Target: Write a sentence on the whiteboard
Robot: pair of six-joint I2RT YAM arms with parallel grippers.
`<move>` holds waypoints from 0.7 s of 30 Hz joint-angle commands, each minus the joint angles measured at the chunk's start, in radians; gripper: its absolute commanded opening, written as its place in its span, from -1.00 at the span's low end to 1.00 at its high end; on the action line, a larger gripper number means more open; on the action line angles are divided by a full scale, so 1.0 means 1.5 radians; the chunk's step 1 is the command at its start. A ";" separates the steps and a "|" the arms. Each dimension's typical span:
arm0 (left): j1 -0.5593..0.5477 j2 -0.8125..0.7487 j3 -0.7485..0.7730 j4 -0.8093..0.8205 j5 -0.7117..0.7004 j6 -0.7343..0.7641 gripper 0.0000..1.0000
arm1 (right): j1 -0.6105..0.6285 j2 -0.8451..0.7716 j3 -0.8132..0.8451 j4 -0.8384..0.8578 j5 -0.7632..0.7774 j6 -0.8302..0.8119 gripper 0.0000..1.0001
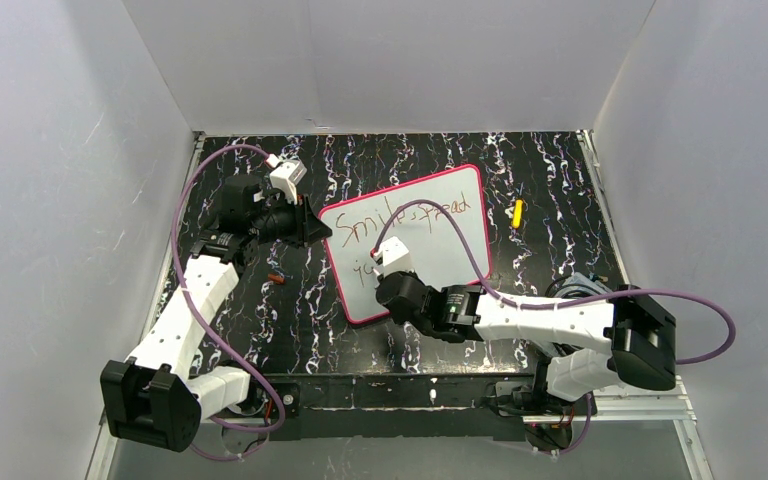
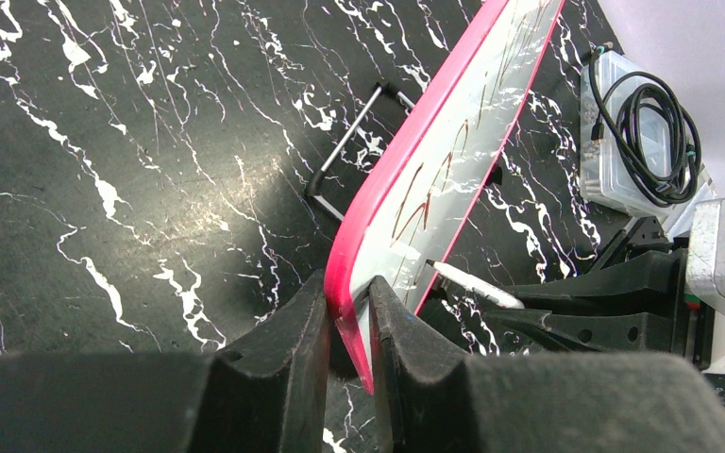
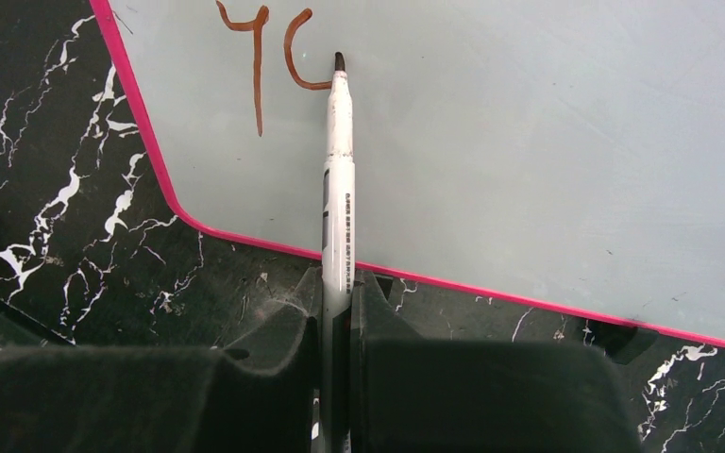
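I see both arm bases at the near edge of the table (image 1: 290,320), a black top with white veining. My right arm lies low and reaches leftward across the front, its wrist over the near left part of the whiteboard (image 1: 445,235). On its wrist camera the right gripper (image 3: 338,304) has both fingers pressed onto a white marker (image 3: 340,179). The marker points straight away from the gripper, its dark tip touching the board.

My left arm runs up the left side and bends inward. The left gripper (image 2: 349,311) is pinched on the board's pink frame at the far left corner, one finger on each face. From that camera the board looks tilted up along this edge, and a thin wire bracket (image 2: 349,142) sits on the table just beside it.

The board lies mid-table, turned at an angle, between the two grippers. The sentence (image 1: 405,215) is in red-brown marker. The upper line reads roughly "Smile, spread". Below it there is only a y-like letter and an open curve, which ends at the marker tip.

A small reddish-brown piece (image 1: 277,278) lies left of the board. A yellow object (image 1: 518,212) lies off the board's right side, apart from it. A clear plastic box (image 2: 628,132) holds a coiled black cable near the right edge. Plain white walls (image 1: 380,60) close in the table on three sides.
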 commanded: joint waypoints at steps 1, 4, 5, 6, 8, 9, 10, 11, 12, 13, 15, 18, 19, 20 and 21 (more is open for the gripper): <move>-0.002 -0.005 0.005 0.009 0.001 0.014 -1.00 | -0.012 0.015 0.033 0.033 0.033 -0.017 -0.97; -0.003 -0.004 0.006 0.009 0.001 0.013 -1.00 | -0.012 0.024 0.036 0.036 0.024 -0.021 -0.97; -0.003 -0.003 0.005 0.009 0.001 0.014 -1.00 | -0.011 0.026 0.036 0.037 0.020 -0.021 -0.97; -0.003 -0.004 0.005 0.009 0.001 0.014 -1.00 | -0.012 0.028 0.035 0.038 0.017 -0.021 -0.97; -0.003 -0.005 0.005 0.009 0.001 0.014 -1.00 | -0.011 0.029 0.034 0.039 0.016 -0.020 -0.97; -0.003 -0.005 0.005 0.009 0.000 0.014 -1.00 | -0.011 0.027 0.032 0.042 0.016 -0.020 -0.97; -0.003 -0.004 0.006 0.009 0.001 0.014 -1.00 | -0.011 0.025 0.030 0.049 0.016 -0.019 -0.97; -0.003 -0.004 0.006 0.009 0.001 0.014 -1.00 | -0.011 0.023 0.030 0.055 0.017 -0.021 -0.97; -0.003 -0.004 0.005 0.009 0.002 0.014 -1.00 | -0.011 0.022 0.029 0.060 0.018 -0.021 -0.97; -0.003 -0.004 0.005 0.009 0.002 0.014 -1.00 | -0.011 0.021 0.030 0.065 0.020 -0.023 -0.97; -0.003 -0.004 0.005 0.009 0.002 0.013 -1.00 | -0.011 0.019 0.029 0.078 0.022 -0.024 -0.97; -0.003 -0.004 0.005 0.009 0.001 0.013 -1.00 | -0.011 0.019 0.033 0.091 0.030 -0.028 -0.97; -0.003 -0.005 0.005 0.009 0.002 0.014 -1.00 | -0.012 0.021 0.035 0.095 0.031 -0.030 -0.97; -0.003 -0.004 0.005 0.009 0.002 0.013 -1.00 | -0.011 0.023 0.038 0.095 0.031 -0.031 -0.97; -0.003 -0.004 0.005 0.009 0.002 0.014 -1.00 | -0.011 0.025 0.040 0.094 0.030 -0.032 -0.97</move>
